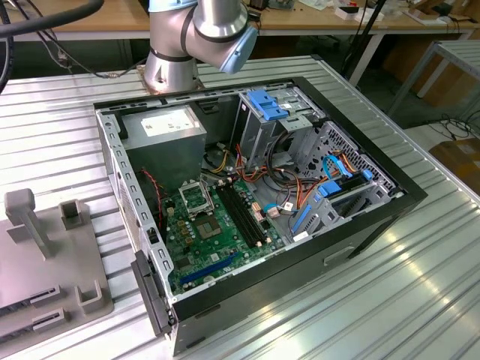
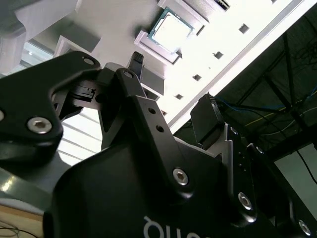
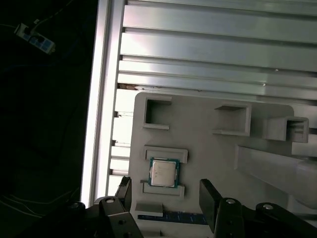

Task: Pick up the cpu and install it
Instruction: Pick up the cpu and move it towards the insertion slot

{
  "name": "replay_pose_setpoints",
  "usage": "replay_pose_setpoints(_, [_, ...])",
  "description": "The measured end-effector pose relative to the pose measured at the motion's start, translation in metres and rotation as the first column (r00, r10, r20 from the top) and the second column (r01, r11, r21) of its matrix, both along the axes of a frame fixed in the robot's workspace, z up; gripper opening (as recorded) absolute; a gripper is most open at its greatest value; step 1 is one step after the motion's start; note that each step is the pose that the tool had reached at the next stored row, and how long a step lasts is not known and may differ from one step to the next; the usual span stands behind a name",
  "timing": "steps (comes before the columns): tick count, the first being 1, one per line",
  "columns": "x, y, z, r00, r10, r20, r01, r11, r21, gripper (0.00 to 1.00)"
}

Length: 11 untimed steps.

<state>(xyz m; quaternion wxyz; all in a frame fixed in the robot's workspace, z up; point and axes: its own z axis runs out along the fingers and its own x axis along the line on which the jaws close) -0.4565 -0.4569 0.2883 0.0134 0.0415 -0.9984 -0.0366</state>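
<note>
cpu lay flat in a nest on the grey jig, at the exterior view's lower left. Pincer was spread, empty, close by it. Looked light, stiff, thin, fragile: best gripped by opposite edges, not the face.

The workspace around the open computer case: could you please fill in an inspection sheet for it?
surface: ribbed metal table
job's things: chip lies in its grey holder; socket in the case looks empty
clutter: papers and boxes on the benches behind
hand: hand open, aimed at the chip, holding nothing
cables: coloured wires inside the case
surroundings: wooden benches behind the table
</note>
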Motion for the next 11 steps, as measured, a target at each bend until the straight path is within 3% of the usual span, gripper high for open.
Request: replay_pose_setpoints(11, [0.0,0.0,-0.0015,1.0,0.0,0.0,0.0,1.0,0.0,0.66])
